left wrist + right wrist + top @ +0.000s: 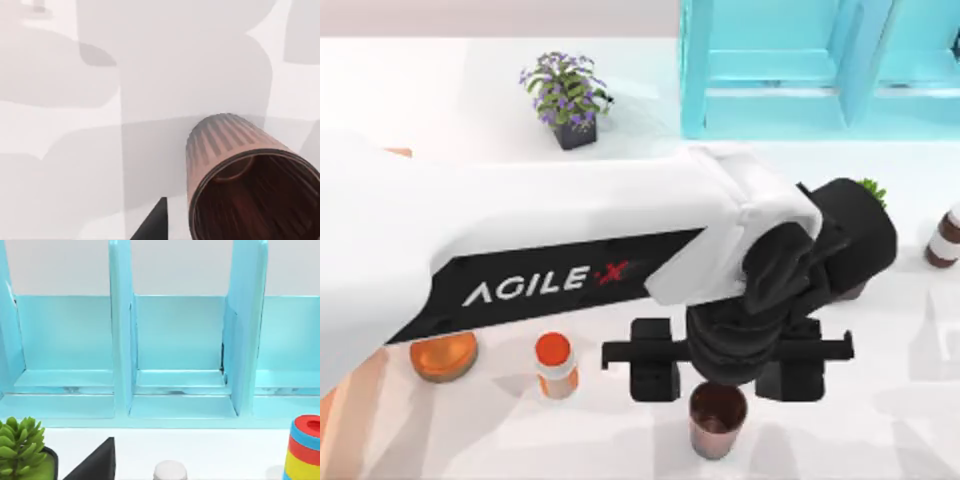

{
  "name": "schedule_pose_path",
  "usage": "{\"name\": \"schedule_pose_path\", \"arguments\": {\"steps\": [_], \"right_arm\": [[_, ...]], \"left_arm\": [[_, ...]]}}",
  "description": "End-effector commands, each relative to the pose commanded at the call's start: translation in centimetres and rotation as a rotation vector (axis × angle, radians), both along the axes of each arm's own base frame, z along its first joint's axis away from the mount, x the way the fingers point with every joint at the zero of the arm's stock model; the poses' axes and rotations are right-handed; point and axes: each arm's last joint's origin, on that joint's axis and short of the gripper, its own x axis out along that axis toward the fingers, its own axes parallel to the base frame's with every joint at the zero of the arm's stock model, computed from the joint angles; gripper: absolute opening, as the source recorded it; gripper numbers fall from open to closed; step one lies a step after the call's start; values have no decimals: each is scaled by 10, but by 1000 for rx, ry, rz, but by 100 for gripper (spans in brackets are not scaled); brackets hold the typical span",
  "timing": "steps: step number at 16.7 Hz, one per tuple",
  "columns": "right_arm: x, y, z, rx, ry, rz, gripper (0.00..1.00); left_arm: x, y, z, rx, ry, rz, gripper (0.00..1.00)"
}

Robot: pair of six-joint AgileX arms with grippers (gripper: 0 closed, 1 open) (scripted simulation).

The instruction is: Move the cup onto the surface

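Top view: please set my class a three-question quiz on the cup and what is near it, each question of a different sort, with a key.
1. True or false: the cup lies on its side.
2. Which gripper is right by the cup? A. left gripper B. right gripper
3. Fill in: the pill bottle to the cup's left in the top view has a cap coloured ____.

Key: 1 false, it stands upright with its mouth up. 2 A, fingers spread wide. 3 orange.
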Motion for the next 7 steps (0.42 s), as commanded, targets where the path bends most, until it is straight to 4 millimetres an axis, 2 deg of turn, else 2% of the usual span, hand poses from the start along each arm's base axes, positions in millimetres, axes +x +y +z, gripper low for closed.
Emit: {"name": "schedule_pose_path", "arguments": {"steps": [1, 2, 7], "right_arm": [[0, 0, 0, 0, 0, 0, 100], [0, 0, 0, 0, 0, 0, 100], [0, 0, 0, 0, 0, 0, 100]], "left_arm": [[0, 0, 0, 0, 0, 0, 98], [0, 0, 0, 0, 0, 0, 100], [0, 0, 0, 0, 0, 0, 100]]}}
